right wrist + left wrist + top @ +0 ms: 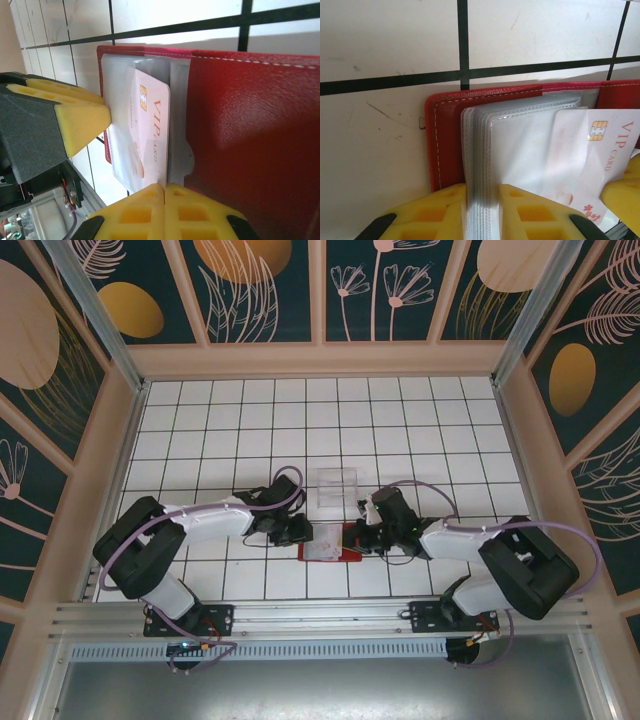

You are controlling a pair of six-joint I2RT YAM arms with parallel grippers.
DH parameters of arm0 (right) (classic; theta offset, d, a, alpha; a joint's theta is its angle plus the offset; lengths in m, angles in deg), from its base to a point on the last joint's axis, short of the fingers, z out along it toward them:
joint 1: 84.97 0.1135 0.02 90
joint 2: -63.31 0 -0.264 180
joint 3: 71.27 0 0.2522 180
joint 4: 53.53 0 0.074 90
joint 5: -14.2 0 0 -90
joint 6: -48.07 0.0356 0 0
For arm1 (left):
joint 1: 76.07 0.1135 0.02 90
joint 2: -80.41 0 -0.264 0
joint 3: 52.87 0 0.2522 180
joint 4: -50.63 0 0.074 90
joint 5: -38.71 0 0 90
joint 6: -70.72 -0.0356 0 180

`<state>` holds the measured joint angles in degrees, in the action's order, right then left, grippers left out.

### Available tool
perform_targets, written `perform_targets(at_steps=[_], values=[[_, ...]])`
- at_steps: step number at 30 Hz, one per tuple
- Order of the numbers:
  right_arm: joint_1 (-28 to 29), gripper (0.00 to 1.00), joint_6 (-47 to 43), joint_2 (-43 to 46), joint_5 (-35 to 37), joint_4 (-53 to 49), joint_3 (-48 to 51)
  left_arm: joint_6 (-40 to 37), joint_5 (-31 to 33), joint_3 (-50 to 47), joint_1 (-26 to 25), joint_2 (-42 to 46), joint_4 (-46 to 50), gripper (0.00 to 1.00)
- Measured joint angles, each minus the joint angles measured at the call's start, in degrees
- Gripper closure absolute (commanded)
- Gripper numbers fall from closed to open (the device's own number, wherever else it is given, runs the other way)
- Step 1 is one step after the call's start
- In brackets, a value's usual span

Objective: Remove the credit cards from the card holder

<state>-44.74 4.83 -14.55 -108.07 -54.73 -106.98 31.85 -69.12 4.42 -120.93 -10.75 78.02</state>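
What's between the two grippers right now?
The white VIP card, partly out of its clear sleeve, lies between the left gripper and right gripper, in both wrist views.

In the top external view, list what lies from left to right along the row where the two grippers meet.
Left arm's bulky black housing → left gripper → red folding card holder → right gripper → right arm's bulky black housing.

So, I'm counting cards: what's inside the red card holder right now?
A stack of clear sleeves and one white VIP card with a gold chip, seemingly partly slid out. Whether the other sleeves hold cards cannot be seen: they are stacked, edge-on.
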Motion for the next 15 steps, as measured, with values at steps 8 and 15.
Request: perform_targets(at_steps=[8,15], values=[[-1.3,0.99,-3.1,6.0,2.0,-7.2,-0.2,0.4,1.0,-1.3,0.0,1.4,-0.4,0.77],[-1.9,1.0,-6.1,9.7,4.4,-13.3,-1.7,0.9,2.1,-1.9,0.0,2.4,-0.3,0.76]])
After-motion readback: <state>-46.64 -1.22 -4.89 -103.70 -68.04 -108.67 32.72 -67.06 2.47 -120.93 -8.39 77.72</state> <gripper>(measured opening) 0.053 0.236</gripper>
